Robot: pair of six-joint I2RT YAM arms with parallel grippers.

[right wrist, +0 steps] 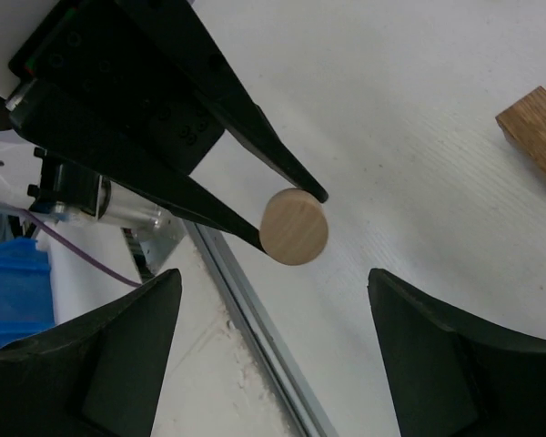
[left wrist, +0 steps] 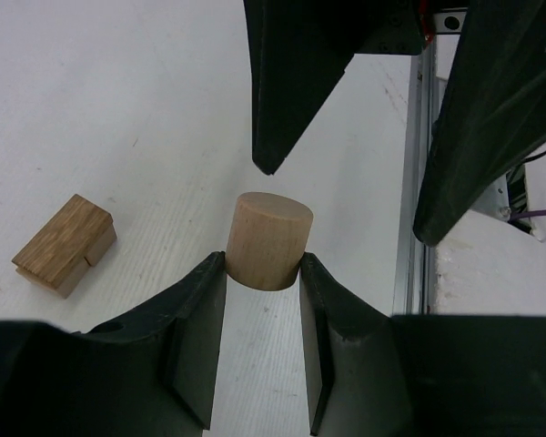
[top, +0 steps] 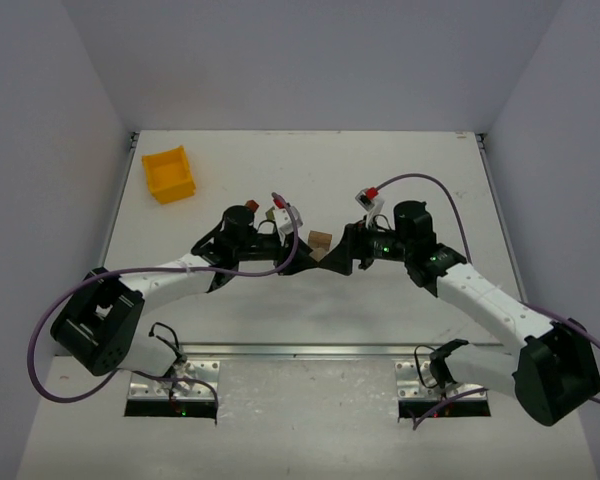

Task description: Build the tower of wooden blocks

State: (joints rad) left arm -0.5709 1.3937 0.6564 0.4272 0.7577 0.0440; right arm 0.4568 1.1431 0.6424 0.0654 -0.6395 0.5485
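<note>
**Clerk:** Largest entry first?

**Checker:** Counter (top: 310,160), white, matte, with an aluminium rail (top: 310,350) along its near edge.

**Clerk:** Next?

**Checker:** Left arm (top: 170,275) and right arm (top: 480,290), white links with black joints. Both reach inward and meet near the counter's middle. A purple cable (top: 440,185) loops over each. Each wrist has a white-and-red plug fitting, and any print on them is too small to read.

**Clerk:** Containers?

**Checker:** One yellow bin (top: 168,174), plastic, at the far left of the counter, well apart from both arms. No lettering on it can be made out.

**Clerk:** End effectors?

**Checker:** Left end effector (left wrist: 262,266): black fingers closed against the sides of the wooden cylinder, gripping it. Right end effector (right wrist: 273,282): fingers spread wide and holding nothing. It faces the left one, and the cylinder sits just ahead of the gap between its fingers.

**Clerk:** Tower pieces?

**Checker:** There are more than two, and the two by the fingers are not stacked. The rectangular block (left wrist: 64,244) is tan with visible grain and a notch at one end. It lies on the counter just beside the meeting fingers and touches neither. The cylinder (left wrist: 271,238) is plain pale wood, held by its curved side between the left fingertips. One flat round end faces the right wrist camera. Neither piece shows a stamp or mark.
</note>
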